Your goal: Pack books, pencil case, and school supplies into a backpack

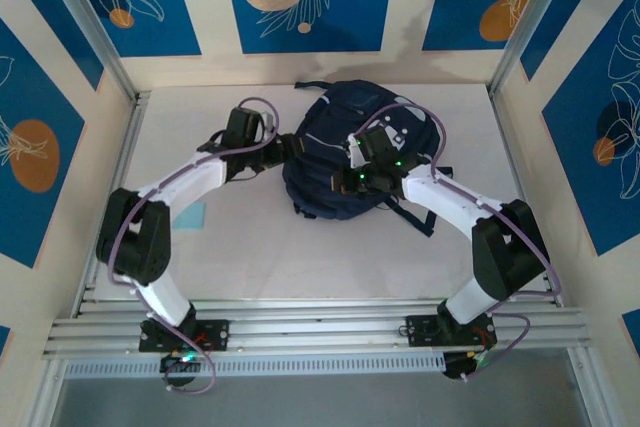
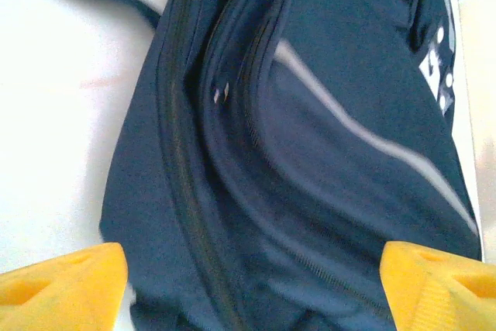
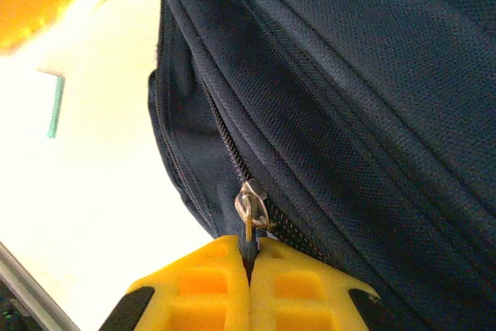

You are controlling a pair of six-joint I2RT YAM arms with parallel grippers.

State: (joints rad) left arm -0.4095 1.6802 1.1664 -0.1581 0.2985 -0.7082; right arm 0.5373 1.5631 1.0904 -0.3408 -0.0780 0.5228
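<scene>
Backpack point(image 1: 352, 152) is found on the far half of the surface point(image 1: 300, 262), roughly centred between the left and right edges. Its long axis runs from far right to near left, a loose strap sticking out at the far left. The front is turned upward, white patches point(image 1: 396, 133) showing. Dark straps point(image 1: 420, 217) trail off its near-right side.

Left pincer point(image 2: 249, 281): fingers spread wide beside the pack's left flank, nothing between them. In the left wrist view the pale grey stripe point(image 2: 364, 137) is seen crossing the front pocket.

Right pincer point(image 3: 252, 269): yellow fingers pressed together, pinching the zipper pull point(image 3: 249, 211) at the pack's near side. The zipper track is seen climbing away from the pull along the seam.

Light-blue pad point(image 1: 188, 215) lies flat toward the left edge, partly under the left arm, well apart from the pack.

Bare surface is noted along the near edge and at both sides of the pack. Side walls stand at the left and right edges.
</scene>
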